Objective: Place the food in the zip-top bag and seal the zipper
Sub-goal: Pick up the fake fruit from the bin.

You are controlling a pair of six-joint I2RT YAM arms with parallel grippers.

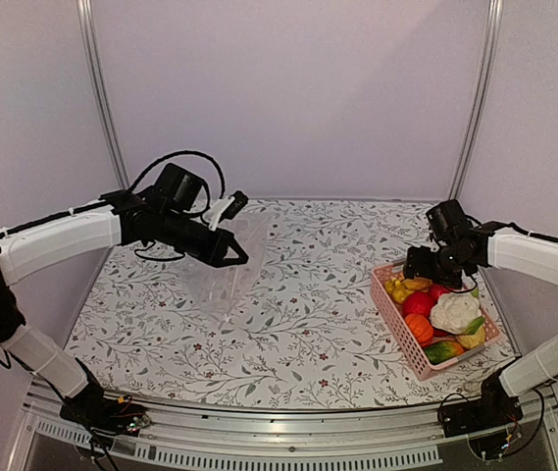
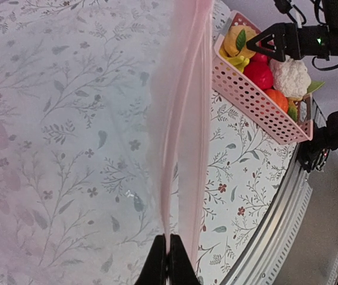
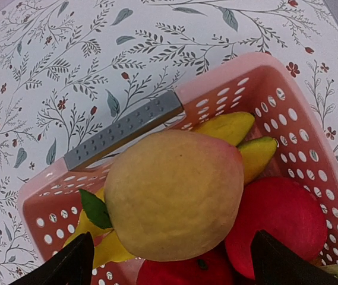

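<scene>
On the left, your left claw (image 1: 238, 257) was raised above the table (image 1: 308, 334), and its two black fingers were pressed fully together. In the left wrist view they pinched the zipper (image 2: 183, 119), a thin, soft pink strip that ran away from the fingertips in a long fold. The bag (image 1: 222, 285) hung from this grip. It was clear, floppy, wrinkled plastic, and its lower part lay on the table. Through the film you could see the table's printed leaves and small flowers.

On the right stood the basket (image 1: 401, 334), rectangular, of stiff pink plastic, with rows of small holes in its walls and a grey ribbed handle (image 3: 124, 133). The food lay inside it:
- a matte yellow fruit (image 3: 174, 196) with a pink blush
- a smooth banana (image 3: 231, 127)
- a glossy red fruit (image 3: 281, 219)
- a bumpy white cauliflower (image 1: 455, 312)
- an orange piece (image 1: 419, 329)

Your right claw (image 3: 171, 237) was spread wide just above the yellow fruit, with one dark fingertip on each side of it. It grasped nothing. Whether the tips touched the fruit, I could not tell.
</scene>
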